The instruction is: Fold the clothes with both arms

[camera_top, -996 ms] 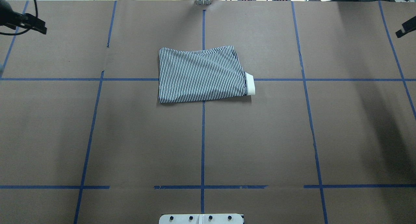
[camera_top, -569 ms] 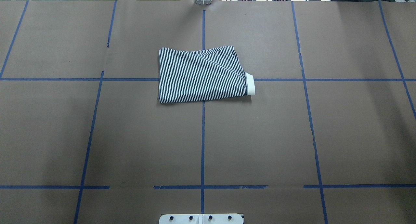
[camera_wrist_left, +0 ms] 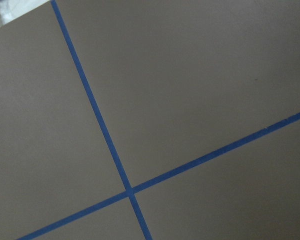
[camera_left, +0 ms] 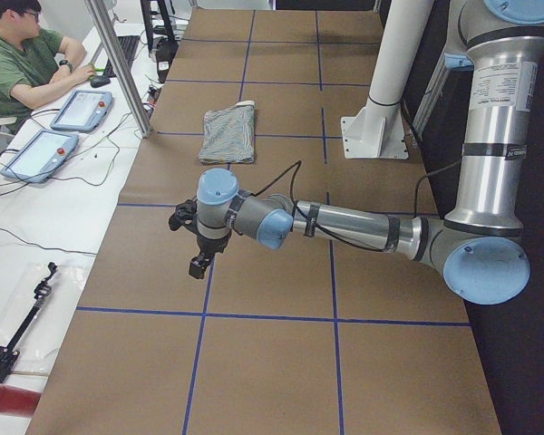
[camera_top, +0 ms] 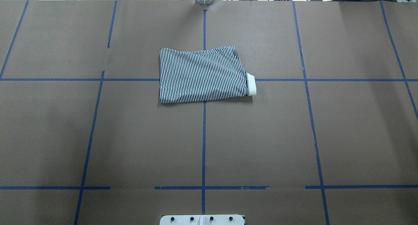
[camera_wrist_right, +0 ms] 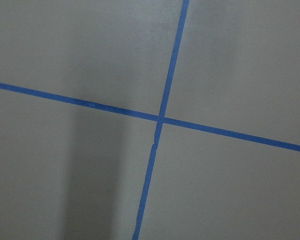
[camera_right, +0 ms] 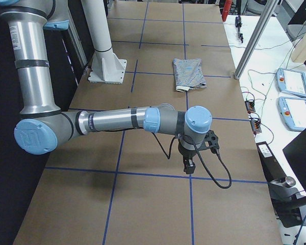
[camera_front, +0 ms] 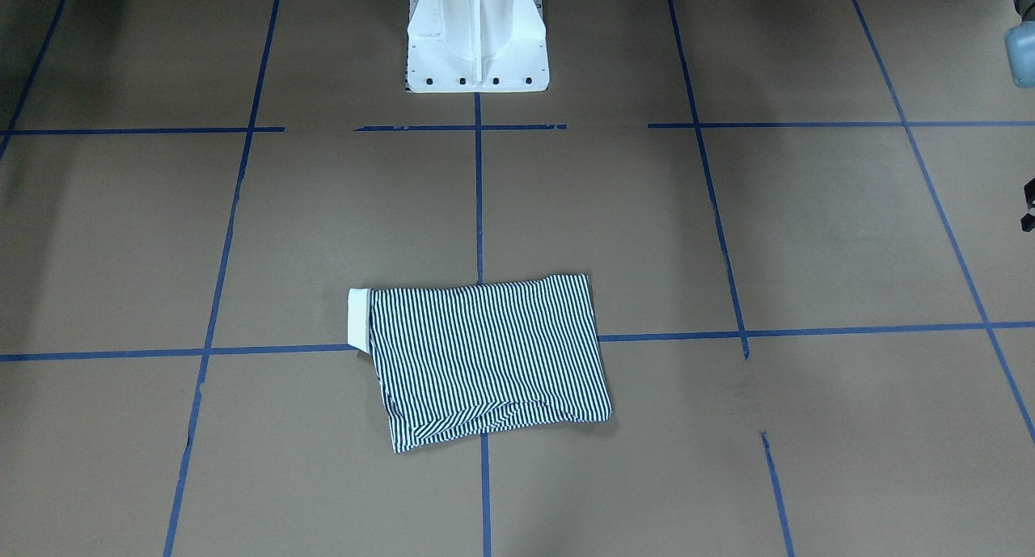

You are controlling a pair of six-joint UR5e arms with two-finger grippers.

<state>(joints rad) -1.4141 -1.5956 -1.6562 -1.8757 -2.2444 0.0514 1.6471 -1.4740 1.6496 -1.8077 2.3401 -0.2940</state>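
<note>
We see the folded polo shirt flat on the table, between our left gripper and right gripper, well apart from both. Whether their jaws are apart or together, we cannot tell.

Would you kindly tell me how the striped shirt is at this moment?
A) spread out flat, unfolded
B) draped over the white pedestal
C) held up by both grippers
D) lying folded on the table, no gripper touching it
D: the striped shirt lies as a compact folded rectangle on the table, while the left gripper and the right gripper hang far from it.
</note>
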